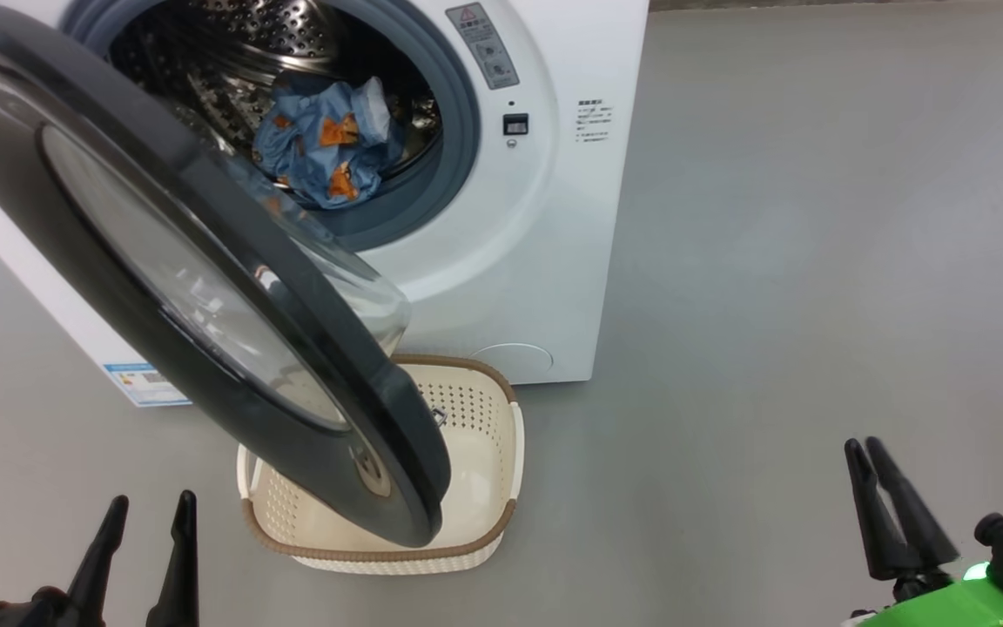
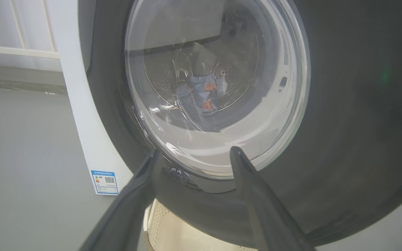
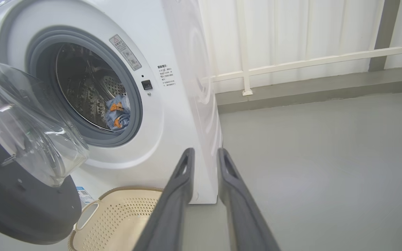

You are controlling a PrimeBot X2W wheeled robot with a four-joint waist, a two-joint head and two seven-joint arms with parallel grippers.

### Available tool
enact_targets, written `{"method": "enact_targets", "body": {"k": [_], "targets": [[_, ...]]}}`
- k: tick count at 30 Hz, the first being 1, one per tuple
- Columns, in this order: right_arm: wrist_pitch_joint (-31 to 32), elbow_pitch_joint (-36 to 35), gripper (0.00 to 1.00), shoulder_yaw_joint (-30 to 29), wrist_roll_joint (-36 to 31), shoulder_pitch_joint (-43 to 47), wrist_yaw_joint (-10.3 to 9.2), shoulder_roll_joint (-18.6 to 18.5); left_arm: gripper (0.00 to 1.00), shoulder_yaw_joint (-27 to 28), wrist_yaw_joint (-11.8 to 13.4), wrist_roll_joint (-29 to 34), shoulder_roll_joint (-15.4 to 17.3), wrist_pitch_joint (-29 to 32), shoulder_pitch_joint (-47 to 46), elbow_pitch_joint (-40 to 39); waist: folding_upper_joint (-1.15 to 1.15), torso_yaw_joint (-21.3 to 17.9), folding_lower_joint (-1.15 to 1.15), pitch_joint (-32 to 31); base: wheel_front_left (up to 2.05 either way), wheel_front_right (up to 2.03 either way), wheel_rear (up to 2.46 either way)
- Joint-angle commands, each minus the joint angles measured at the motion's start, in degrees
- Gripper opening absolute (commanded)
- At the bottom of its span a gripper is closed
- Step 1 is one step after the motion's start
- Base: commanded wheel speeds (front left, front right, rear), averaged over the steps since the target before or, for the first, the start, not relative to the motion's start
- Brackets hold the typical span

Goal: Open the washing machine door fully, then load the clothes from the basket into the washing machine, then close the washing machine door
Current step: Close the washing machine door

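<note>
My left gripper (image 1: pixel 154 501) has its 2 fingers spread wide with nothing between them. Close ahead of those jaws hangs the washing machine door (image 1: pixel 197 287), swung open, its outer side facing their tips. My right gripper (image 1: pixel 863 446) has its 2 fingers narrowly parted, pinching nothing, with the washing machine (image 1: pixel 545 218) ahead and to their left. The clothes (image 1: pixel 327 144) lie in the drum (image 1: pixel 292 35), well beyond both sets of jaws. The basket (image 1: pixel 484 435) sits on the floor (image 1: pixel 771 261) under the door's lower edge, ahead of the jaws and between them.

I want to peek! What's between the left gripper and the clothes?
The washing machine door stands there; the left wrist view shows the clothes through its glass, beyond the left gripper.
</note>
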Motion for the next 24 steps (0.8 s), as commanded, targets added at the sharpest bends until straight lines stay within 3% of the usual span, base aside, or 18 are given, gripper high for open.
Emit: {"method": "enact_targets", "body": {"k": [1, 9, 24], "targets": [[-0.4, -1.2, 0.0, 1.7, 0.4, -2.5, 0.32, -1.2, 1.0, 2.1, 0.0, 0.1, 0.7, -0.4, -1.3, -1.6, 0.0, 0.8, 0.0, 0.1, 0.0, 0.0, 0.0], [-0.4, -2.9, 0.0, 6.2, 0.5, -7.7, 0.32, -1.4, 1.0, 3.1, 0.0, 0.5, -0.2, -0.4, -1.6, -1.9, 0.0, 4.3, 0.0, 0.1, 0.0, 0.0, 0.0], [-0.4, -13.0, 0.0, 24.6, 0.3, -17.4, 0.32, -1.7, 1.0, 2.8, 0.0, 0.4, -2.0, -0.4, -0.7, -1.8, 0.0, 11.3, 0.0, -1.5, 0.0, 0.0, 0.0]]}}
